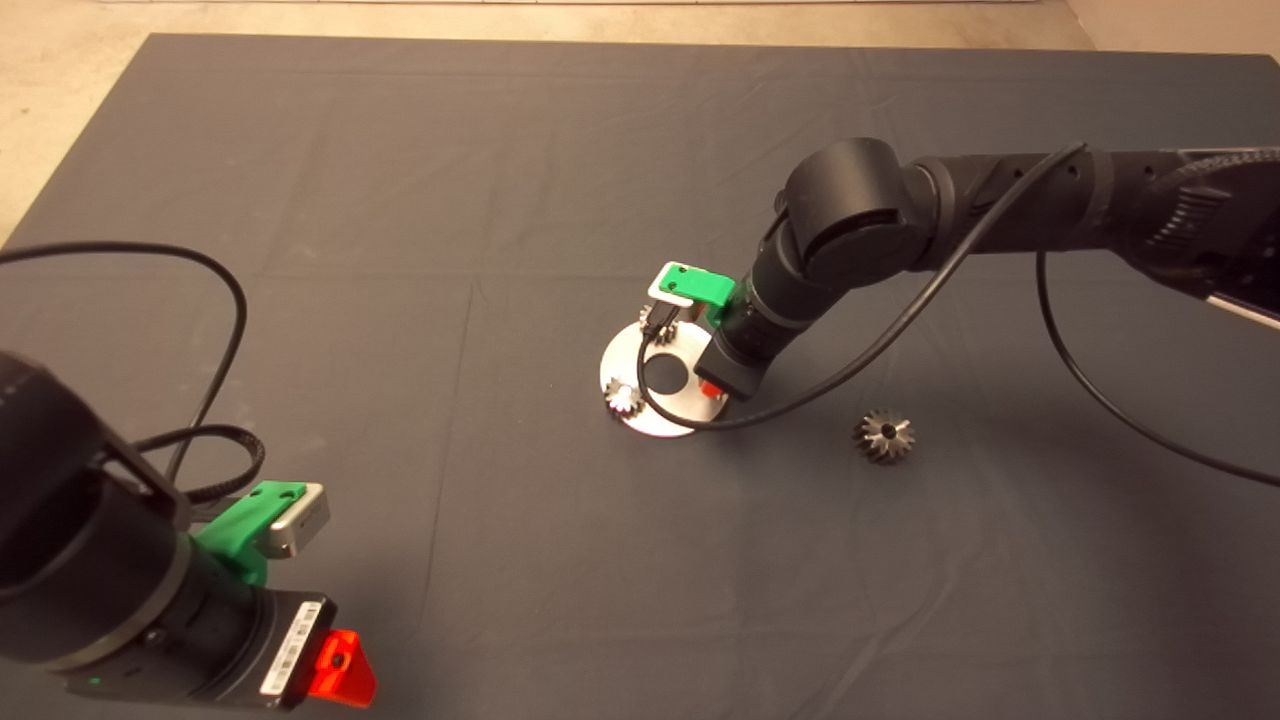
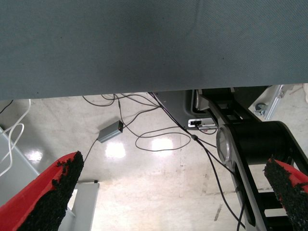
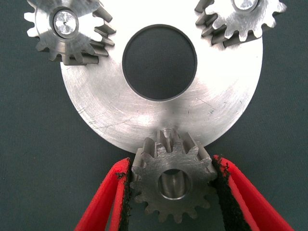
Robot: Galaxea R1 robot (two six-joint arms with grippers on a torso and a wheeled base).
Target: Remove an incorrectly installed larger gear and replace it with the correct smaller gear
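Observation:
My right gripper [image 3: 173,192] is shut on the smaller gear [image 3: 173,185], a dark grey spur gear pinched between the black pads [image 3: 124,192]. It holds the gear at the edge of a round metal disc [image 3: 120,110], just over a small peg [image 3: 167,132]. In the head view the right gripper [image 1: 708,388] is down at the disc [image 1: 650,418] and hides that gear. The larger gear [image 1: 884,436], shiny with flared teeth, lies on the mat to the right of the disc. My left gripper [image 1: 340,670] waits open at the lower left.
Two lighter silvery small gears [image 3: 67,31] [image 3: 243,19] sit on pegs on the disc around its centre hole [image 3: 159,62]. The right arm's black cable [image 1: 800,400] loops across the mat between the disc and the larger gear. The left wrist view shows floor and cables [image 2: 159,139].

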